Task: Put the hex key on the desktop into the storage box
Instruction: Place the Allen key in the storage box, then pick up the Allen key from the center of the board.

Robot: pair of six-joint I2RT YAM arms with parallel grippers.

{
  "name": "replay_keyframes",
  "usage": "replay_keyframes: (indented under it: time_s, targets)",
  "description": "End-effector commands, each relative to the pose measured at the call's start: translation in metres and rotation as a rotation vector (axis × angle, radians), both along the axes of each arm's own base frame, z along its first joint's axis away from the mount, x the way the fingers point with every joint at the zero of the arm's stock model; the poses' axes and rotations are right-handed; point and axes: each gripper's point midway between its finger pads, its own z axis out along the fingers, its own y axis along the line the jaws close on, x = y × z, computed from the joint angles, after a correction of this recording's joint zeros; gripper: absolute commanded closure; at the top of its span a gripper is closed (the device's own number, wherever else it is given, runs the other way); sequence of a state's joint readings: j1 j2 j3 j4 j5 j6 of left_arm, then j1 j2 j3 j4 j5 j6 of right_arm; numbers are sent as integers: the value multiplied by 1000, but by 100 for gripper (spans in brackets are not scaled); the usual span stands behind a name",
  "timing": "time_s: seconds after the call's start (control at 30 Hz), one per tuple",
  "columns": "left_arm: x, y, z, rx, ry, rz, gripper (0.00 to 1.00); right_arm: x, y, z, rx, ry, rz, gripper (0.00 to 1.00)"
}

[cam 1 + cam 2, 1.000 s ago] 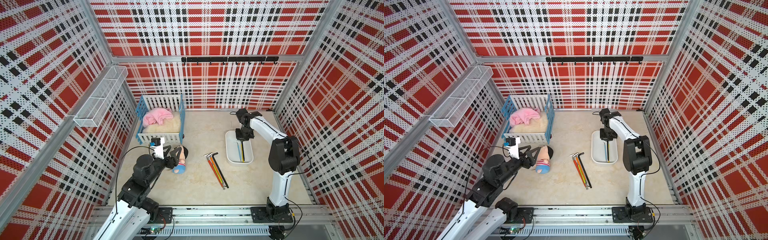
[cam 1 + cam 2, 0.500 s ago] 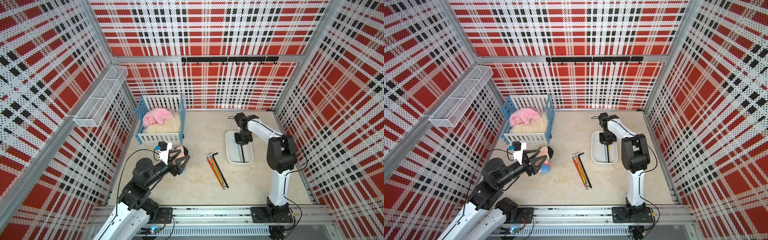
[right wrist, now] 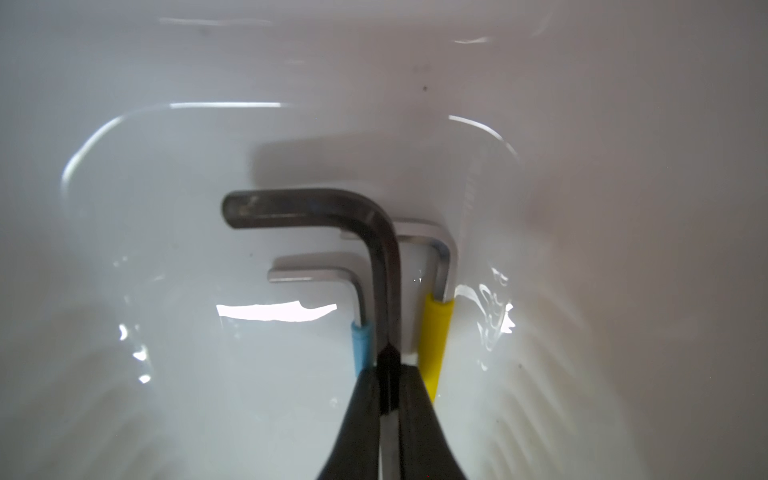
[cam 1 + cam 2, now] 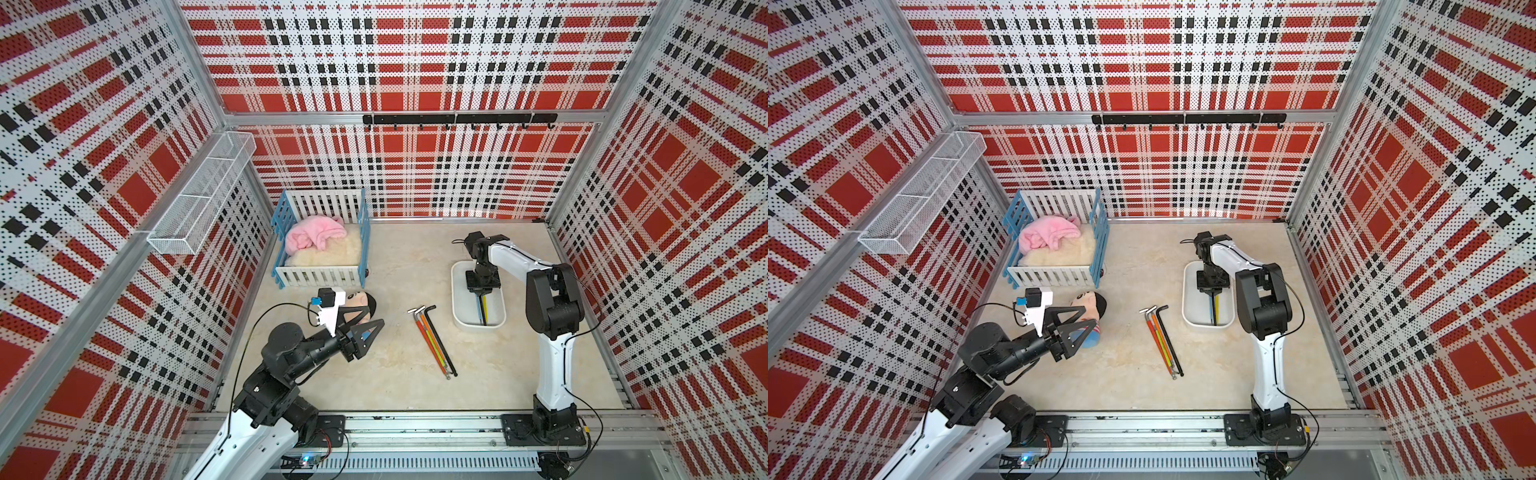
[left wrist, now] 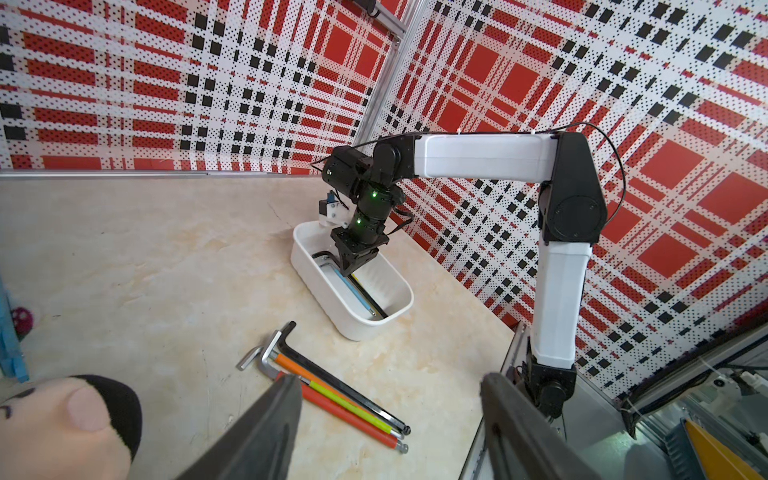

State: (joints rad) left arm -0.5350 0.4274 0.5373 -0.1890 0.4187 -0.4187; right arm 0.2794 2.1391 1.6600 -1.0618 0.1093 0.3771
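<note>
Hex key (image 3: 383, 282) in storage box (image 4: 460, 305) w/ right claw (image 3: 389, 366) clamped on shaft; left claw (image 5: 390, 382) open.

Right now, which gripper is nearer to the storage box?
Right. The right gripper is inside the storage box, gripping a black hex key; the left gripper is by the doll.

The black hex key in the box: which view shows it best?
The right wrist view: the black hex key is close, its bend clear, its shaft between the closed fingers. The left wrist view shows it small in the storage box, partly behind the right gripper. Both top views show only a thin line.
</note>
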Motion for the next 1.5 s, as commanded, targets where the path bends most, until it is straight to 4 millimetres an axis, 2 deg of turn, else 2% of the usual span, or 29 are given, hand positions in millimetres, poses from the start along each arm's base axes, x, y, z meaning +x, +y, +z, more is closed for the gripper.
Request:
replay_keyframes:
  time_s: [0.0, 0.13, 0.23, 0.37, 0.47, 0.57, 0.67, 0.83, 0.93, 1.03, 1.23, 1.47]
  targets:
    - [-2, 4, 1, -29, 62, 29, 28, -1, 3, -6, 4, 11, -6, 89]
    - [-1, 7, -6, -27, 127, 57, 30, 1, 6, 2, 5, -9, -1, 73]
    - [-2, 9, -12, -32, 163, 70, 31, 4, 14, 20, 3, -58, 22, 63]
    - [-3, 14, -16, -33, 193, 98, 32, 4, 29, 52, 3, -145, 57, 60]
    - [-4, 17, -21, -36, 217, 110, 33, -4, 43, 74, 18, -196, 81, 59]
    - [-6, 23, -17, -56, 203, 138, 33, -19, 64, 90, 33, -234, 134, 59]
    - [-6, 24, -18, -60, 205, 142, 33, -39, 93, 97, 77, -249, 203, 59]
    - [-5, 25, -20, -57, 212, 152, 33, -79, 139, 85, 145, -200, 312, 60]
    - [-4, 25, -22, -53, 219, 154, 33, -99, 159, 65, 173, -143, 347, 61]
    - [-3, 25, -23, -51, 223, 157, 32, -112, 174, 47, 178, -100, 374, 64]
    - [-4, 27, -21, -56, 214, 165, 31, -117, 177, 25, 172, -61, 368, 74]
    - [-3, 28, -20, -60, 212, 170, 31, -121, 172, 2, 141, -20, 377, 77]
